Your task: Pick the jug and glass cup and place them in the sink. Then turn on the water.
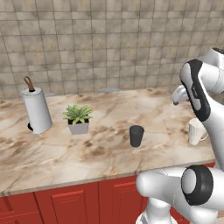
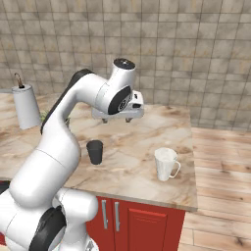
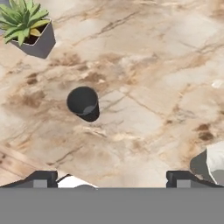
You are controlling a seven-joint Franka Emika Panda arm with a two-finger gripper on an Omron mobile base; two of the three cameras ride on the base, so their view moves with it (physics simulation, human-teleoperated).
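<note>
The broad marble-patterned beige and brown countertop [image 1: 109,109] fills the middle of both base views, set on red cabinet fronts [image 1: 65,203] along the bottom and backed by a tan tiled wall [image 1: 96,39] across the top; the white jointed robot arm [image 2: 63,132] arcs up from the lower left of the right base view, its two-finger gripper [image 2: 117,119] hanging above the counter near the centre of that frame, jaws spread wide and holding nothing; a tall white paper-towel roll on a dark stand [image 1: 36,109] sits at the left of the left base view; beside it, a spiky green plant in a grey square pot [image 1: 78,119]; the pale whitish translucent jug with a handle [image 2: 165,163] stands upright right of centre in the right base view, near the counter's front edge; the small near-black tapered glass cup [image 2: 95,151] stands upright to its left, well apart from it, below the gripper in the frame; in the hand view the cup [image 3: 83,103] lies left of centre.
</note>
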